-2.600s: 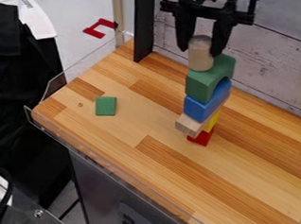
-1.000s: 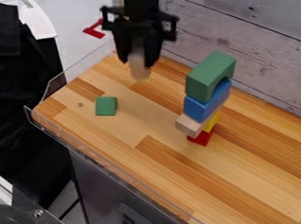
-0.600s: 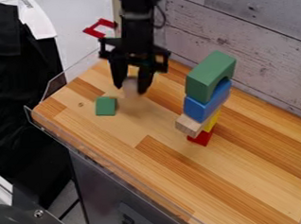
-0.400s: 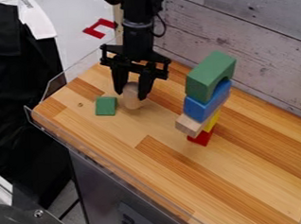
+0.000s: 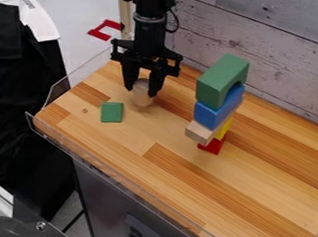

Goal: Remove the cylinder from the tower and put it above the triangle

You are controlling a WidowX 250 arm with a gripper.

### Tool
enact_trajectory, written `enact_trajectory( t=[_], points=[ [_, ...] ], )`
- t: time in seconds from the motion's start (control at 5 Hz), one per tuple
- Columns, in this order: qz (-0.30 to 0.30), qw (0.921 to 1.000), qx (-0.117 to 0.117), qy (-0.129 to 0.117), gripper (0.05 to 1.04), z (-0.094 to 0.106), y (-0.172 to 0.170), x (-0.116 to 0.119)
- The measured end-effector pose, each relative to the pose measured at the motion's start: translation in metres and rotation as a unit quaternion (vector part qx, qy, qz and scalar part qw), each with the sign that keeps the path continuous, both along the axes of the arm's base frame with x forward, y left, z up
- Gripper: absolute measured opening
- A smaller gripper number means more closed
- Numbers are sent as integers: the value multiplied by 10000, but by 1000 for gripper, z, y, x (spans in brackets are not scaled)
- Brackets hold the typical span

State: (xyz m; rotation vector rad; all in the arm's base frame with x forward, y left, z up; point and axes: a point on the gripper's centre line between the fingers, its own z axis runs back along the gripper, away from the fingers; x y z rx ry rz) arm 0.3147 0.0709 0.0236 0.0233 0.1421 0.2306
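Though near the green block (image 5: 111, 112), cylinder (image 5: 142, 98) tight in the gripper (image 5: 141, 92), between 2 fingertips

Between the black fingers (image 5: 157, 81) is a pale tan wooden cylinder (image 5: 142, 96); near them, a small green block (image 5: 112, 113). Off to their side stand a green arched block (image 5: 220, 77), blue block (image 5: 210, 116), pale wood block (image 5: 199, 132), yellow block (image 5: 223, 131) and red block (image 5: 212, 146). Below, the wooden tabletop (image 5: 259, 195) is striped honey and brown.
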Motion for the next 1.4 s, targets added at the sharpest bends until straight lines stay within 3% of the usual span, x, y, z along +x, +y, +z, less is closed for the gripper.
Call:
enact_trajectory(
  t=[0.8,1.0,1.2,1.4],
  points=[
    [-38,10000,-34,-29,515,-4,1,12],
    [21,9999,-106,-52,558,-6,-1,11],
    [191,9996,-226,-8,895,-11,-6,5],
    [394,9988,-266,-120,1006,-3,-6,5]
  ],
)
